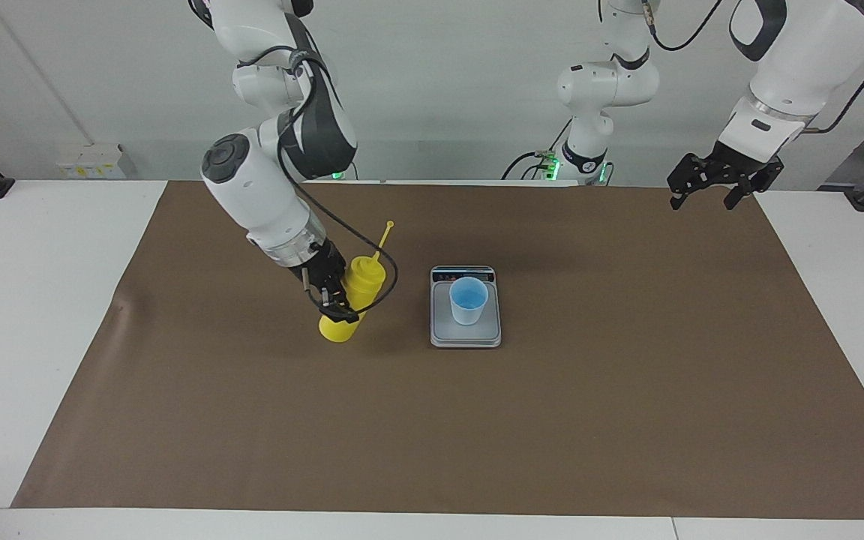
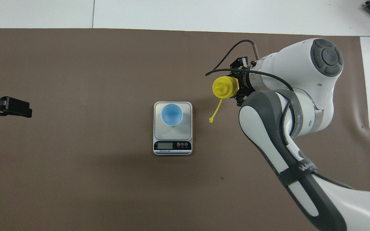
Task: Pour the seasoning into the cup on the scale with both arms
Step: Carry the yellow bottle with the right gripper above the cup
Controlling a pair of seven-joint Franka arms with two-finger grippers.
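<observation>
Facing view first: the right claw (image 1: 337, 300) is clamped on the side of the yellow seasoning bottle (image 1: 352, 300), which is tilted with its nozzle leaning toward the scale (image 1: 466, 334) and its cap strap (image 1: 383, 236) sticking up. I can't quite tell if the bottle's base is just off the brown mat (image 1: 252, 420) or brushing it. The cup (image 1: 469, 300) sits upright on the scale's plate, about mid-counter, with the bottle just beside the scale toward the right arm's end. The left claw (image 1: 709, 193) hangs with its jaws spread and nothing in them, high over the mat's side edge at the left arm's end, just waiting. Overhead view: the seasoning bottle (image 2: 225, 87) shows mostly its cap end, so the nozzle points up at the camera, and the strap (image 2: 215, 110) dangles toward the scale (image 2: 172, 149). The cup (image 2: 171, 115) sits on the part of the plate farther from the robots, display on the near edge. The left claw (image 2: 26, 109) pokes in at the mat's edge, well apart from everything. What worries me: that loose strap could snag or tip the light cup as the bottle swings over, and a side grip on a squeezy bottle might slip or squirt early, missing the cup.
</observation>
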